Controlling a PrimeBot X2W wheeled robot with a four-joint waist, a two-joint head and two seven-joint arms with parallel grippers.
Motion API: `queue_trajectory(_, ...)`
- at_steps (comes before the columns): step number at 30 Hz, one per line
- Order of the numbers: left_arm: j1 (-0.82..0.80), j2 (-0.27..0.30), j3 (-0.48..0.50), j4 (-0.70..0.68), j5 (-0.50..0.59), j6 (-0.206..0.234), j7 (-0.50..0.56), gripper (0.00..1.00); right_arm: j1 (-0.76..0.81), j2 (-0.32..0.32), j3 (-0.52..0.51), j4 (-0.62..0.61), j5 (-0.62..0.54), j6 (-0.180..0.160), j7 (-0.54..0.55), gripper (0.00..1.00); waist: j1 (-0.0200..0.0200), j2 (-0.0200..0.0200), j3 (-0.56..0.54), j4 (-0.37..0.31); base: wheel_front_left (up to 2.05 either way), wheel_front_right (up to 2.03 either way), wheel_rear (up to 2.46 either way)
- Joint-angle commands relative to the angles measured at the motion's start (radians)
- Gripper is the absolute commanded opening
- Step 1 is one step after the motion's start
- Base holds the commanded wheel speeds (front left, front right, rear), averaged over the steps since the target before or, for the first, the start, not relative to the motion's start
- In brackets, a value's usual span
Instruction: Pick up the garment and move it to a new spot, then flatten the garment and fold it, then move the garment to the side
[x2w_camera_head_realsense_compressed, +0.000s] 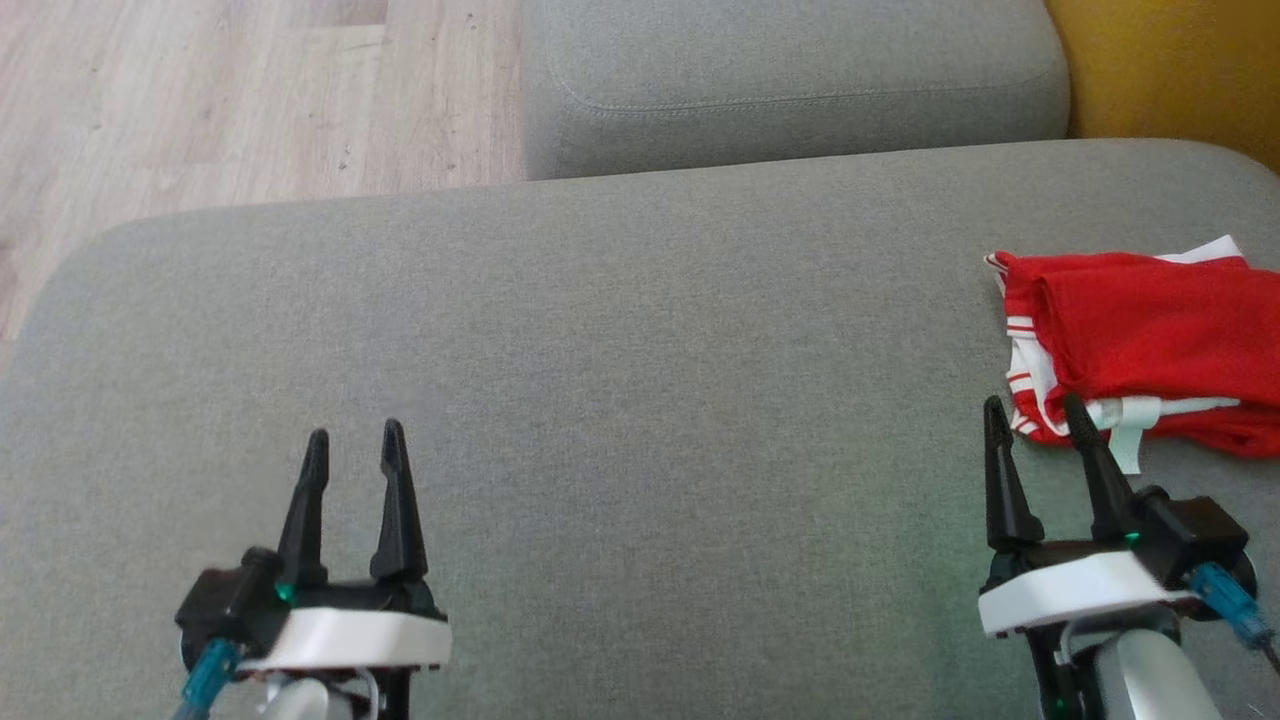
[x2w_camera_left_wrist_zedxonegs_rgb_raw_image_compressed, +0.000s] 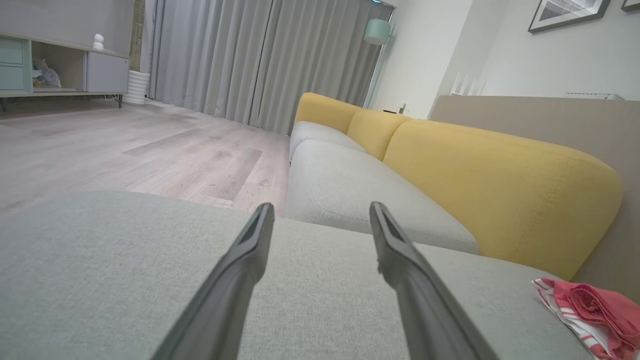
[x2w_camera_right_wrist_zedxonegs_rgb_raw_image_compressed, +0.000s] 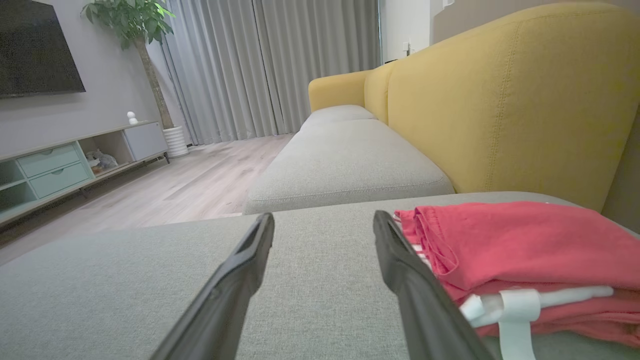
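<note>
Grey fabric sofa seat (x2w_camera_head_realsense_compressed: 640, 400); red-and-white garment (x2w_camera_head_realsense_compressed: 1140, 330) folded flat on its far right side

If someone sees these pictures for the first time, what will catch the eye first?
The folded red-and-white garment on the right side of the grey seat cushion stands out most, with the yellow sofa backrest next to it. The left gripper and right gripper are low over the cushion, jaws open and empty.

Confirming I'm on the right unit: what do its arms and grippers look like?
Left gripper and right gripper match: two long black tapering fingers on a black body, a white collar, a green light at the finger base, a blue cable plug on the outer side. A pale forearm carries the right.
</note>
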Motion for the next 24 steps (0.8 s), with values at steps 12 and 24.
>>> queue_trajectory(12,-0.014,0.004,0.055,-0.028,-0.037,-0.015,-0.005,1.0,-0.022,-0.003,0.041,-0.058,0.028,0.002,-0.013,1.0,0.0,0.0,0.005,-0.009,0.0,0.0,0.0)
queue_trajectory(24,-0.016,0.004,0.058,-0.019,-0.065,-0.018,-0.005,1.0,-0.022,-0.003,0.042,-0.062,0.036,0.002,-0.013,1.0,0.0,0.0,0.006,-0.013,0.0,0.0,0.0)
